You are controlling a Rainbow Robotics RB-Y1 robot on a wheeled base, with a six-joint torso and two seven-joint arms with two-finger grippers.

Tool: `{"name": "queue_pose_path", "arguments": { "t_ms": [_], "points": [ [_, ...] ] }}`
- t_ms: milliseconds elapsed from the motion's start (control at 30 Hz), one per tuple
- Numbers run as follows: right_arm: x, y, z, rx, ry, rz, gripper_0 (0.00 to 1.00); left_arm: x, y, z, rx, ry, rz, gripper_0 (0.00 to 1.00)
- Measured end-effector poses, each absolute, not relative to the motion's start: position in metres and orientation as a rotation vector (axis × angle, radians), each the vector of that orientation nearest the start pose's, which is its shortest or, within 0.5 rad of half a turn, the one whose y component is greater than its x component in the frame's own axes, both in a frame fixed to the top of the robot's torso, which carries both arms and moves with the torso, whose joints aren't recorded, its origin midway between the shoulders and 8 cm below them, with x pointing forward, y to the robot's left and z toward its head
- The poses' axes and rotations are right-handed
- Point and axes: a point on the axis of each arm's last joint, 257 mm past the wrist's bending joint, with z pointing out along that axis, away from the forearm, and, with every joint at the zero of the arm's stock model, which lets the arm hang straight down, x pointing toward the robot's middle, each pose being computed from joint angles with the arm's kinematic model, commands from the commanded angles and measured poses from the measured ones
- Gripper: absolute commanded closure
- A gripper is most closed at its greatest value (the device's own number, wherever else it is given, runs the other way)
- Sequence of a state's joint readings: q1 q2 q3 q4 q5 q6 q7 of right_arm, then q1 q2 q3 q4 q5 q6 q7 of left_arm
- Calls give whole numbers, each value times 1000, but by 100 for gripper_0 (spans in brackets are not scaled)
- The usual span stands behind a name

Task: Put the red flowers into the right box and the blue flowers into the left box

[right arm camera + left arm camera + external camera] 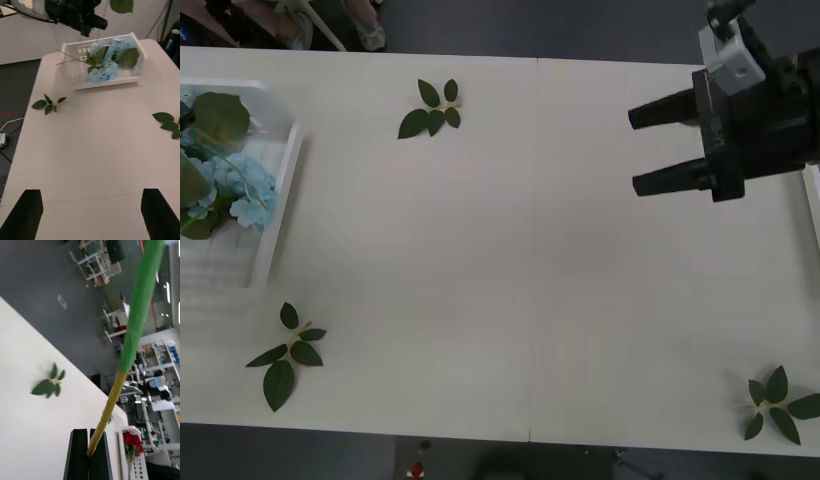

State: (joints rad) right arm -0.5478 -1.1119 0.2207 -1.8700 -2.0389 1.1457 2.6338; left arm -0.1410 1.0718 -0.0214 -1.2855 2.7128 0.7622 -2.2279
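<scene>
Right gripper point(640, 150) hangs over the table's point(510, 260) right side, black fingers point(665, 108) spread wide, nothing between them. Left gripper point(89, 453) is clamped tight on a long green stem point(137, 311), raised above the left box point(75, 80). Blue flowers point(235, 190) lie in that left box at the table's left edge. Red flowers point(132, 442) sit in the right box point(813, 205). Loose leaf sprigs point(430, 108) are scattered on the table.
</scene>
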Motion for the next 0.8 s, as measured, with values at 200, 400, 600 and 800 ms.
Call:
{"name": "queue_pose_path", "arguments": {
  "t_ms": [200, 400, 600, 800],
  "points": [
    [386, -124, -52, -1540, 1409, 685, 24, 524, 440, -83, -455, 1641, -1153, 100],
    [375, -123, -50, -1534, 1405, 748, 23, 524, 453, -90, -489, 1642, -1133, 88],
    [366, -136, -36, -1527, 1430, 777, 21, 525, 455, -90, -496, 1639, -1126, 12],
    [365, -147, -31, -1535, 1458, 761, 8, 525, 455, -90, -496, 1639, -1126, 0]
  ]
}}
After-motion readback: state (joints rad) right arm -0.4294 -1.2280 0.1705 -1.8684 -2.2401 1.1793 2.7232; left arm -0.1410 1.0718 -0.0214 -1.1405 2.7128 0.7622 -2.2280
